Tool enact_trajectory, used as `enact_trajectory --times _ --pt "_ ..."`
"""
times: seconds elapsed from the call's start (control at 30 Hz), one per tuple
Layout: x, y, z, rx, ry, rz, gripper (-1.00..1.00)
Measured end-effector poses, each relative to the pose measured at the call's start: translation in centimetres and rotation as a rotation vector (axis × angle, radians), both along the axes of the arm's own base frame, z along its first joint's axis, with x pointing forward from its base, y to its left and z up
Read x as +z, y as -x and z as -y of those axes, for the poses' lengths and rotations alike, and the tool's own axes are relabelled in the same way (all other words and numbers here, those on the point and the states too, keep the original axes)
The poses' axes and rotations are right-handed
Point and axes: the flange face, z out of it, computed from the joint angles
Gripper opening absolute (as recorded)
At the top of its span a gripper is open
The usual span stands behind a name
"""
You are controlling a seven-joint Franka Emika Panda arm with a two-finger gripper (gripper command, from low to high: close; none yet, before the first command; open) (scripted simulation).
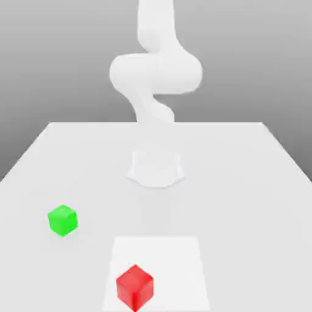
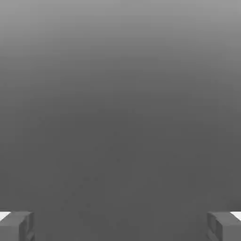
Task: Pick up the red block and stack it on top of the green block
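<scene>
We see matte red cube near bench front edge; smaller green cube well apart; jaws released, fingertips wide.

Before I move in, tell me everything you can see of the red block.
The red block is a small bright red cube with plain matte faces, one corner edge turned toward the exterior view. It sits flat on a paler square patch of the white table, untouched, apart from the green block.

Matte red block and green block are resting on a smooth white table; the arm is showing a satin white finish.
</scene>
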Motion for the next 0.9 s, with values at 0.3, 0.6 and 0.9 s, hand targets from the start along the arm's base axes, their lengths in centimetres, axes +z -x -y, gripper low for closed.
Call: enact_trajectory --times 0.3,0.6,0.9 --pt "-16.2 -8.9 1.6 -0.239 -0.065 -0.256 0.0" --pt "-33.5 -11.2 3.9 -0.462 -0.168 -0.496 0.0" --pt "-48.5 -9.1 4.0 -0.626 -0.278 -0.68 0.0"
